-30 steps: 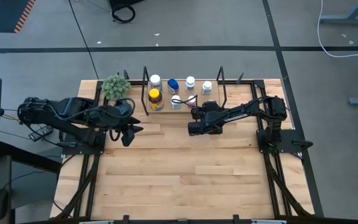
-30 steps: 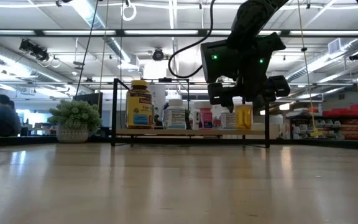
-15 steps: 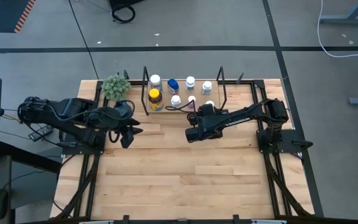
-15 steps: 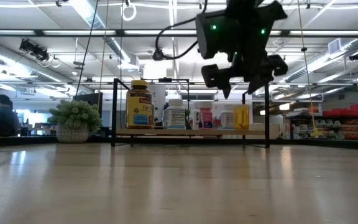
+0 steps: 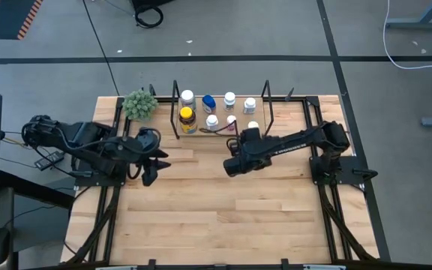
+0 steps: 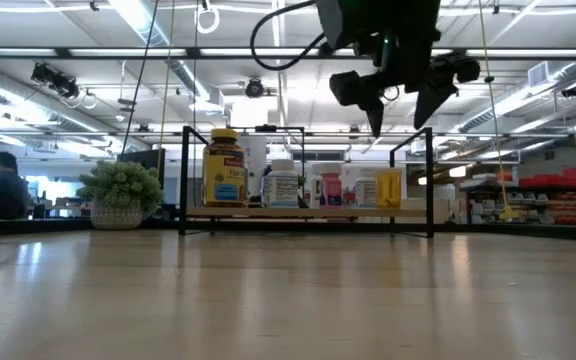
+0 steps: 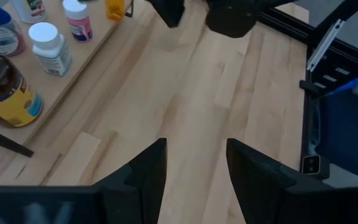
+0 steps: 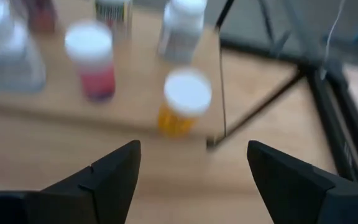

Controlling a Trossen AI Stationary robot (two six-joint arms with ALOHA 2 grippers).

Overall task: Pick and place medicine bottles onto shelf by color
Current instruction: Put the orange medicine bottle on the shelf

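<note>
The shelf [image 5: 221, 132] [image 6: 308, 211], a light-wood board with black wire uprights, stands at the table's far edge. Several medicine bottles stand on it. Among them are an amber one with a yellow cap [image 5: 187, 119] [image 6: 225, 168] [image 7: 2, 93], a blue one [image 5: 208, 102], small white-capped ones [image 5: 229, 99], a pink one [image 8: 93, 62] and a small yellow one [image 6: 391, 188] [image 8: 180, 104]. My right gripper [image 5: 231, 163] [image 6: 400, 105] [image 8: 194, 168] hangs open, above and just near of the shelf. My left gripper [image 5: 150, 161] [image 7: 194, 168] is open over the table, left of the shelf. Neither holds anything.
A green fuzzy plant ball [image 5: 139, 105] [image 6: 120, 190] sits at the shelf's left end. Bare wooden tabletop [image 5: 216, 210] stretches toward the near edge. Black arm mounts run along both table sides. A person shows far off in the room at the low view's left.
My right gripper has drawn back from the shelf toward the table's near edge and risen well above the bottles. The small yellow bottle it was level with stays standing on the shelf.
</note>
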